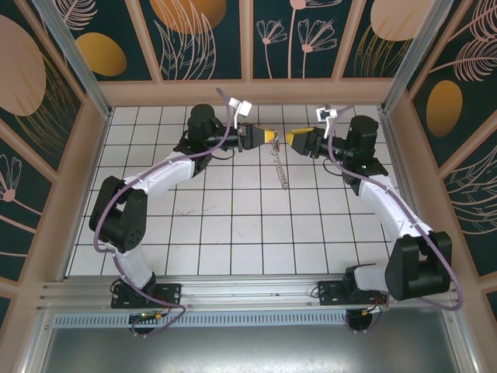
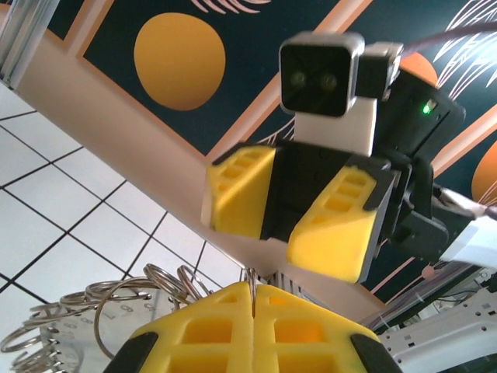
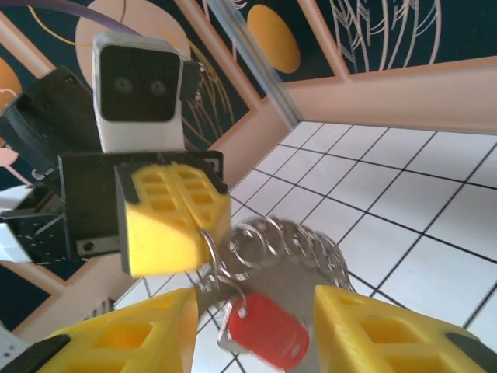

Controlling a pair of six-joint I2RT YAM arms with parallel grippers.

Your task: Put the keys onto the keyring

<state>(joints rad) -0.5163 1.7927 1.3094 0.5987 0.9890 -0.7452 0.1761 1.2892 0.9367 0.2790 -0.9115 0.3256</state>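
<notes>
Right wrist view: the right claw (image 3: 256,315) stands spread, and the red-headed key (image 3: 268,332) hangs between its fingers; I cannot tell if they touch. Left wrist view shows what that one shows too: the left claw (image 2: 252,291) pressed together, pinching one ring of the keyring (image 2: 116,307). Top view puts both claws at 12 o'clock over the tabletop (image 1: 233,225).
</notes>
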